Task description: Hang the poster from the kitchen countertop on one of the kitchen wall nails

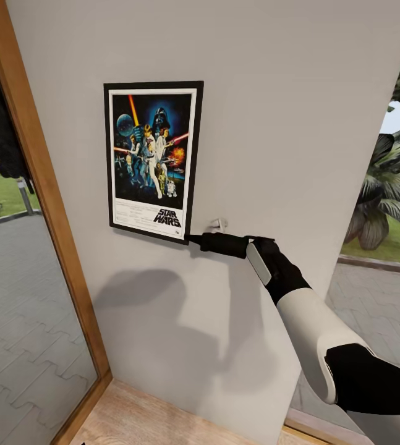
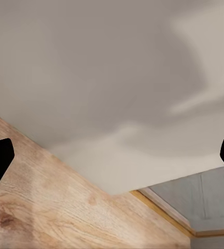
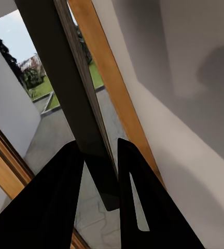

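Observation:
The black-framed Star Wars poster [image 1: 152, 157] stands upright and flat against the pale wall [image 1: 298, 111]. My right gripper [image 1: 193, 239] reaches in from the right, shut on the poster's lower right corner. In the right wrist view the dark frame edge [image 3: 70, 78] runs between the two fingers of the right gripper [image 3: 100, 166]. A small pale wall nail [image 1: 218, 222] sticks out just right of that corner, above the gripper. My left gripper [image 2: 113, 158] is open, its fingertips wide apart, facing the foot of the wall and the floor. The kitchen countertop is out of view.
A tall wood-framed window [image 1: 45, 185] borders the wall on the left, with paving outside. Another glazed opening with palm plants [image 1: 391, 198] lies to the right. Light wooden floor [image 1: 150, 414] runs along the wall's foot.

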{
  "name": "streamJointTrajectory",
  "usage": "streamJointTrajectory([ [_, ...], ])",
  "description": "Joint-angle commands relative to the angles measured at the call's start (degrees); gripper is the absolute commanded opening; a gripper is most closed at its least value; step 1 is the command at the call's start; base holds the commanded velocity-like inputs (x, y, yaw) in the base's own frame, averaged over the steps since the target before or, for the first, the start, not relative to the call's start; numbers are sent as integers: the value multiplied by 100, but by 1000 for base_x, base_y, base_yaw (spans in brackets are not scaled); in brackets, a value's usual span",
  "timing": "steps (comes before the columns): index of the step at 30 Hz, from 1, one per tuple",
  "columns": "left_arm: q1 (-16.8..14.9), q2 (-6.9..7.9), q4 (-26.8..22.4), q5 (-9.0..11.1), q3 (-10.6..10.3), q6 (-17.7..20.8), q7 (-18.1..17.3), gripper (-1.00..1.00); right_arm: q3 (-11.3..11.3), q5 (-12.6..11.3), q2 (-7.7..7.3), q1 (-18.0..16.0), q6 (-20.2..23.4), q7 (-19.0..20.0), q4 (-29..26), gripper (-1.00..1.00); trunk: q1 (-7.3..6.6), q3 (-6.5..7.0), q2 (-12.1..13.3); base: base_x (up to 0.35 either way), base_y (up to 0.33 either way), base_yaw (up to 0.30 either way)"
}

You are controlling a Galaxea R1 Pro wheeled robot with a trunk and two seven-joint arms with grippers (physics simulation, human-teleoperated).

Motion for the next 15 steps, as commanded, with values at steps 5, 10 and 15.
streamJointTrajectory([
  [5, -2, 0, 6, -45, 45, -32, -16, 100, 4, -53, -1, -2, 46, -5, 0, -100, 2, -2, -4, 0, 0, 0],
  [10, -2, 0, 6, -45, 45, -32, -12, 100, 4, -55, -1, -2, 46, -2, -2, -100, 2, -2, -4, 0, 0, 0],
  [15, -2, 0, 6, -45, 45, -31, -12, 100, 4, -59, -1, -2, 46, -4, -7, -100, 2, -2, -4, 0, 0, 0],
])
